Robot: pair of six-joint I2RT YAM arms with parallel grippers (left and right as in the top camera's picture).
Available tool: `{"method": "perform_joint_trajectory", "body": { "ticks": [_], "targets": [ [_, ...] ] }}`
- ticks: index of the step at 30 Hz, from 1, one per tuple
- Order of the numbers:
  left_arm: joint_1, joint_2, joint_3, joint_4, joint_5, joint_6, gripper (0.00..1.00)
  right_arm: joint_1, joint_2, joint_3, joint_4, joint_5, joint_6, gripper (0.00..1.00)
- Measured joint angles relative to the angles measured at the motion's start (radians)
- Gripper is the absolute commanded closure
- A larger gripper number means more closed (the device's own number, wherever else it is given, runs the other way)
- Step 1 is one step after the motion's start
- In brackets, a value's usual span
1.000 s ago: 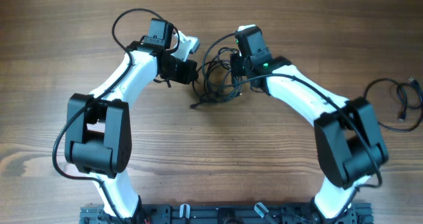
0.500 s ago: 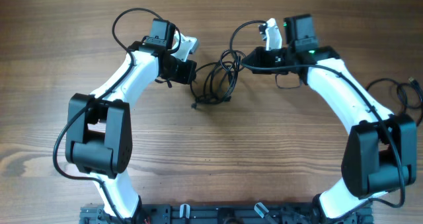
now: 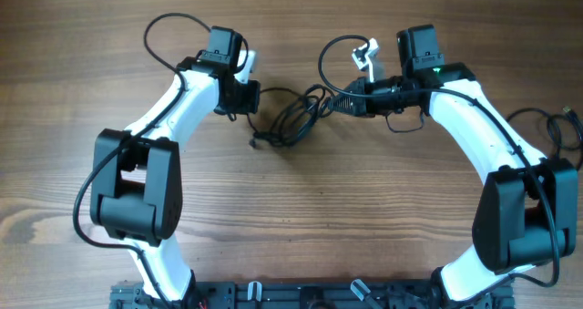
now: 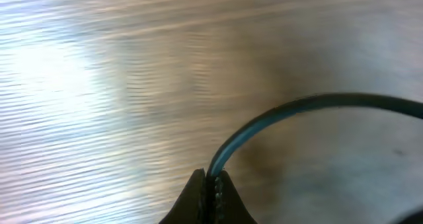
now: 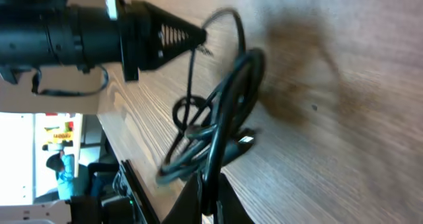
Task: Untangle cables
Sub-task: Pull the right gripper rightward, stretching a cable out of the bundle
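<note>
My left claw [image 3: 252,99] and right claw [image 3: 341,102] are each clenched on a strand of the cables [image 3: 293,118]. Their tangle sags onto the bench [image 3: 291,218] between the two, toward its near edge. I judge the pull should go slow and level, outward, easing off if a loop cinches rather than slides.

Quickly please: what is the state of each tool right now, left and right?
Left tool: closed, pinching one black cable.
Right tool: closed, gripping a strand of the tangled cables.
</note>
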Motion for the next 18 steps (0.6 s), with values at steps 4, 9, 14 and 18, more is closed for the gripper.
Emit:
{"method": "perform_joint_trajectory", "body": {
  "ticks": [4,9,14,18],
  "targets": [
    [0.006,0.000,0.000,-0.004,-0.080,-0.040,0.96,-0.001,0.000,0.000,-0.064,0.062,-0.021,0.96],
    [0.006,0.000,0.000,-0.007,-0.108,-0.056,0.96,-0.001,-0.002,0.000,-0.145,0.211,-0.041,0.96],
    [0.010,0.000,0.000,-0.007,-0.112,-0.060,0.96,-0.001,-0.002,0.000,-0.189,0.431,-0.040,0.96],
    [0.010,0.000,0.000,-0.007,-0.111,-0.063,0.96,-0.001,-0.002,0.000,-0.201,0.552,-0.019,0.96]
  ]
}}
